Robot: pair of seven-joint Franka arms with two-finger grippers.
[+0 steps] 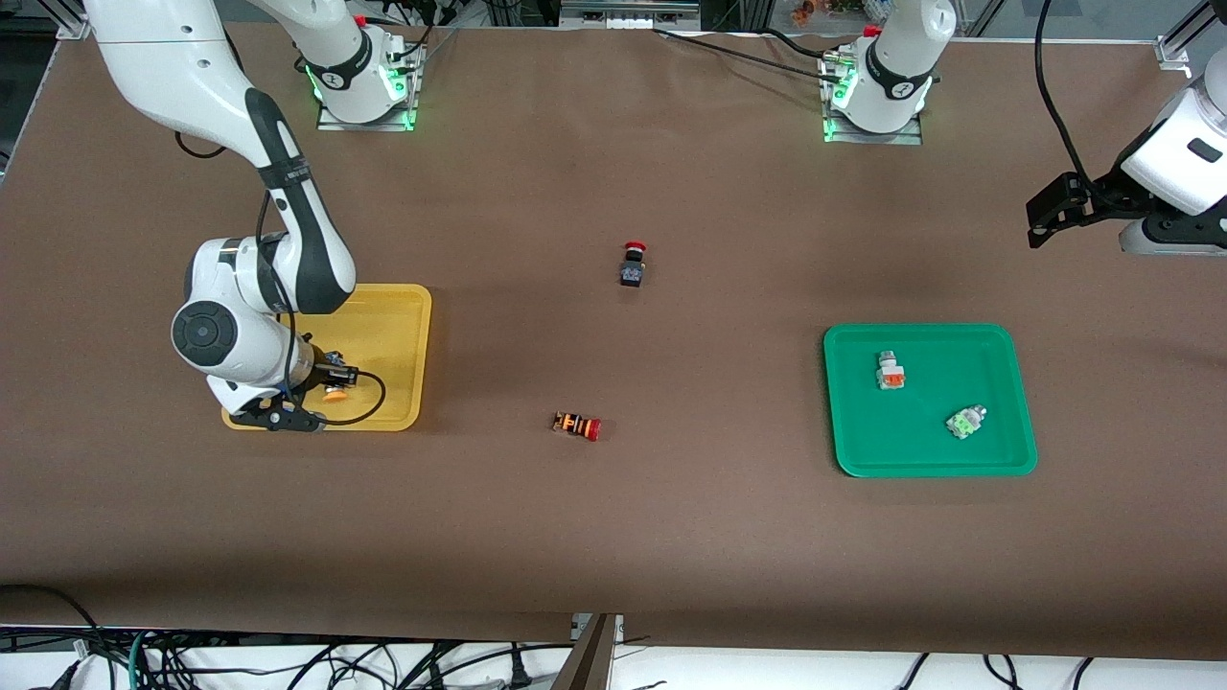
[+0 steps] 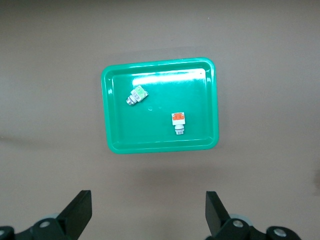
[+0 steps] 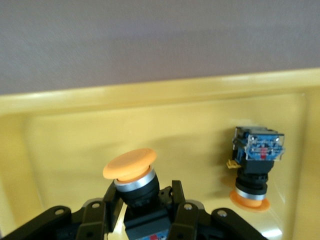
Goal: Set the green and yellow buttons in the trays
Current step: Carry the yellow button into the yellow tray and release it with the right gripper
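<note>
Orange-capped button (image 3: 131, 172) (glossy dome) pinched by right claw (image 3: 142, 200), over yellow tray (image 1: 403, 326), left claw (image 2: 147, 212) wide.

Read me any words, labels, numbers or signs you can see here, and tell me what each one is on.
No legible text anywhere.
Blue label on the yellow-capped button lying in the yellow tray: markings too blurred to read.
Round emblems on the two arm bases: too small to read.
Buttons in the green tray: no readable marks.
</note>
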